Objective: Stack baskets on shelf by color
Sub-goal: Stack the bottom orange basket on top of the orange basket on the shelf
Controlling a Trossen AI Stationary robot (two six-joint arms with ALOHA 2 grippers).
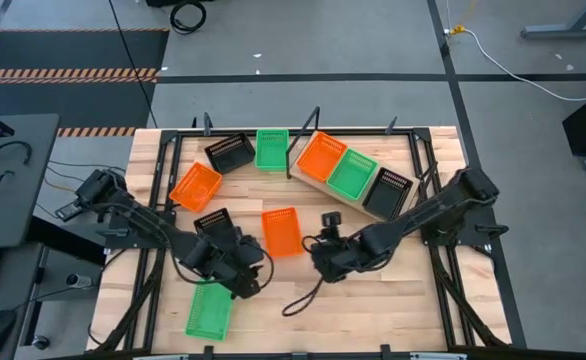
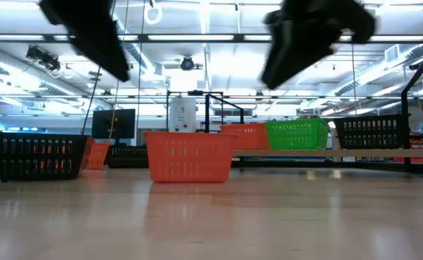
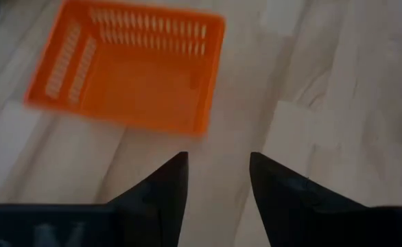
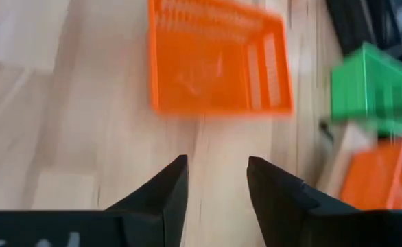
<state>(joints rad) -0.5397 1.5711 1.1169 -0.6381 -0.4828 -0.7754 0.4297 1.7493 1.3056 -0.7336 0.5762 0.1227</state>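
Both grippers hover open above the table's middle, touching nothing. My left gripper [image 1: 256, 272] [image 3: 218, 185] and my right gripper [image 1: 318, 262] [image 4: 217, 185] both point at the loose orange basket [image 1: 282, 231] [image 3: 129, 72] [image 4: 215, 62] [image 2: 190, 155], which sits flat on the table. The shelf [image 1: 345, 196] carries an orange basket [image 1: 321, 155], a green one [image 1: 353, 172] and a black one [image 1: 387, 190] side by side. Another green basket [image 1: 209, 310] lies near the table's near edge, left of my left gripper.
More baskets rest on the table: black [image 1: 230, 152] and green [image 1: 271, 148] at the far edge, orange [image 1: 195, 186] at the left, black [image 1: 213, 222] partly under my left arm. A cable [image 1: 303, 298] hangs in the air near my right gripper.
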